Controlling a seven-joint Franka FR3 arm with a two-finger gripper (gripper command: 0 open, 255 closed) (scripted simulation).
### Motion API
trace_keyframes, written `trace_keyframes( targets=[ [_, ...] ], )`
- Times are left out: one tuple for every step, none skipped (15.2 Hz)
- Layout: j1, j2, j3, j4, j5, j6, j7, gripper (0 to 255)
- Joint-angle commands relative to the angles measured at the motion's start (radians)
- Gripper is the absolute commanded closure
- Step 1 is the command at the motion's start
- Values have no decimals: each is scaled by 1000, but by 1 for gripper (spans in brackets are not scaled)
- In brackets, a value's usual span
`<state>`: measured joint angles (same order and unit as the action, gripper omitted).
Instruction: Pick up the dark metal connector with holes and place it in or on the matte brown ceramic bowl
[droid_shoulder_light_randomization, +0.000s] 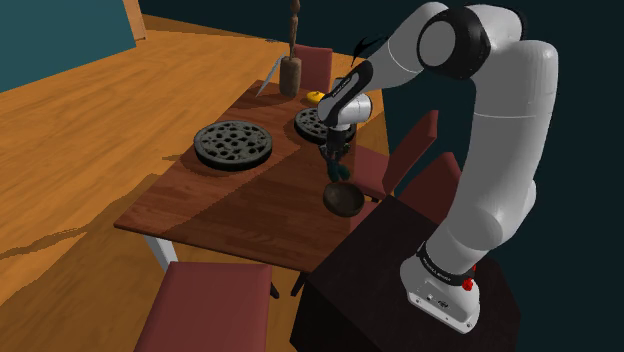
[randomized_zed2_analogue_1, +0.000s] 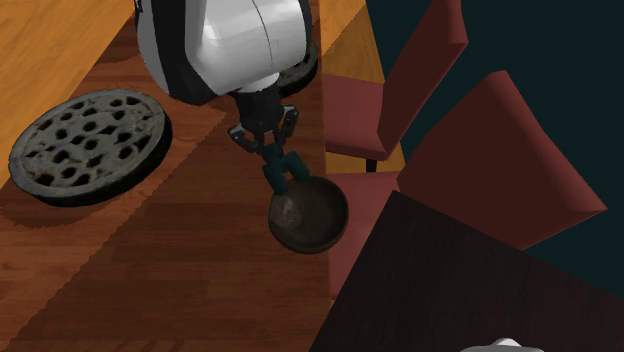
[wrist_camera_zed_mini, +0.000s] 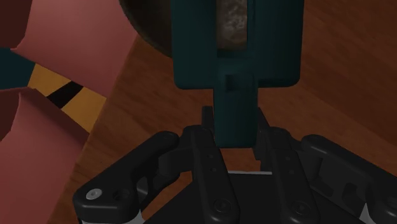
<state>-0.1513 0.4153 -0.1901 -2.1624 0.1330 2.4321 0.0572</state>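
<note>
My gripper (droid_shoulder_light_randomization: 335, 158) is shut on the stem of a dark teal forked connector (droid_shoulder_light_randomization: 337, 173), which hangs tilted just above the near rim of the brown bowl (droid_shoulder_light_randomization: 343, 199). The bowl sits at the table's edge closest to the stand. In the second exterior view the gripper (randomized_zed2_analogue_1: 264, 138) holds the connector (randomized_zed2_analogue_1: 281, 168) so that its lower end reaches over the bowl (randomized_zed2_analogue_1: 310, 218). In the wrist view the fingers (wrist_camera_zed_mini: 210, 156) clasp the connector (wrist_camera_zed_mini: 235, 60), and the bowl (wrist_camera_zed_mini: 147, 28) lies past its fork.
Two dark round perforated discs (droid_shoulder_light_randomization: 233, 144) (droid_shoulder_light_randomization: 314, 122) lie on the wooden table (droid_shoulder_light_randomization: 200, 215). A wooden post in a cup (droid_shoulder_light_randomization: 290, 70) and a small yellow object (droid_shoulder_light_randomization: 314, 97) stand at the far end. Red chairs (droid_shoulder_light_randomization: 410, 150) ring the table, and the black stand (droid_shoulder_light_randomization: 400, 290) is beside the bowl.
</note>
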Motion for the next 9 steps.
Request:
trace_keyframes(
  targets=[
    [10, -57, -4, -104, -5, 49, 3, 255],
    [13, -83, -6, -151, -9, 70, 5, 255],
    [17, -109, -8, -197, -12, 91, 7, 255],
    [21, -135, -11, -243, -16, 111, 9, 255],
    [24, -160, -13, -288, -20, 131, 11, 255],
    [27, -186, -16, -332, -25, 151, 15, 255],
    [28, -193, -16, -345, -27, 156, 16, 255],
    [26, -178, -13, -343, -20, 169, 10, 255],
    [24, -163, -9, -341, -13, 182, 5, 255]
  ],
)
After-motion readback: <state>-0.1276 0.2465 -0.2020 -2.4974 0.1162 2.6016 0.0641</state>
